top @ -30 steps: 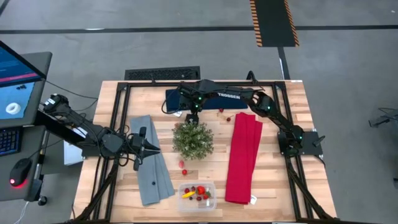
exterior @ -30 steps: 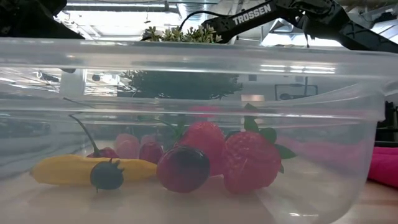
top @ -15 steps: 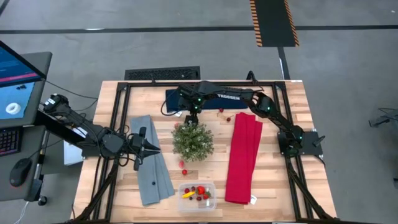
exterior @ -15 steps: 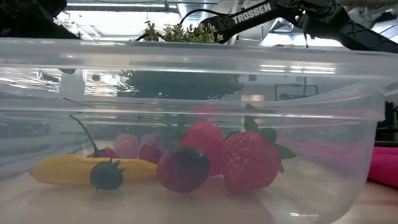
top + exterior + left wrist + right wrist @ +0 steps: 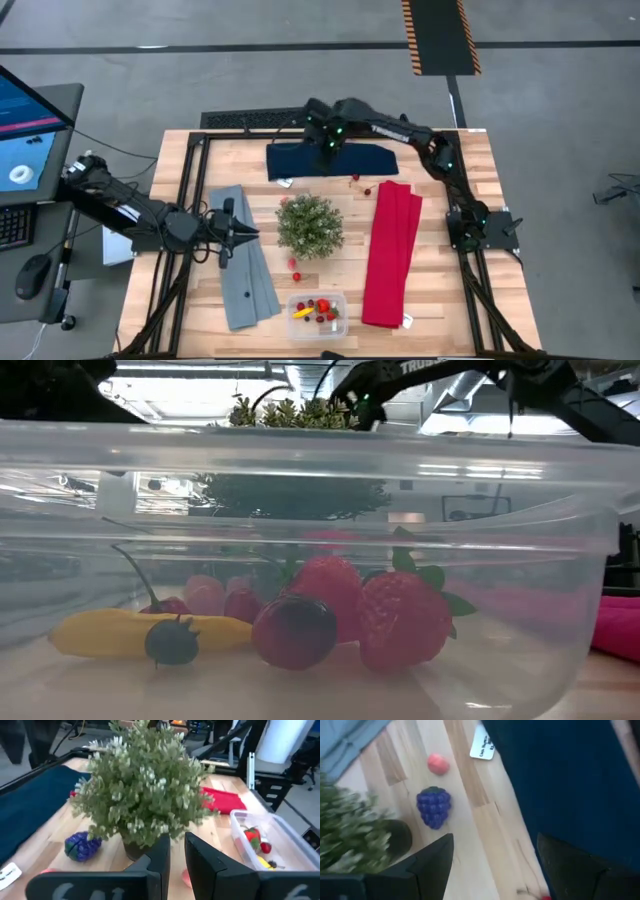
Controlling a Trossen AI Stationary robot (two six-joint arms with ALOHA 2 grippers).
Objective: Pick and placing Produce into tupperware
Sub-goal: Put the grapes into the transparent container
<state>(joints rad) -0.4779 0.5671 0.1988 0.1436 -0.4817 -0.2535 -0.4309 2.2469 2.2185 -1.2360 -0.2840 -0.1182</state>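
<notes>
Purple grape cluster (image 5: 434,807) sits hidden from above by the plant (image 5: 309,224), the gaping, empty right pincer (image 5: 492,865) over the navy cloth.

The bushy green potted plant (image 5: 310,224) stands mid-table and blocks the straight line between the far cloth and the small clear rectangular plastic container (image 5: 317,313) at the table's six o'clock edge. Bare wood runs from the plant's six o'clock side down to the container, broken only by two small red berries (image 5: 294,269). At the plant's nine o'clock lies a flat folded grey cloth (image 5: 243,258); at three o'clock, a folded red cloth (image 5: 391,250). A purple toy grape cluster (image 5: 434,807) sits close beside the plant's dark pot (image 5: 399,837), leaving scant side room.
</notes>
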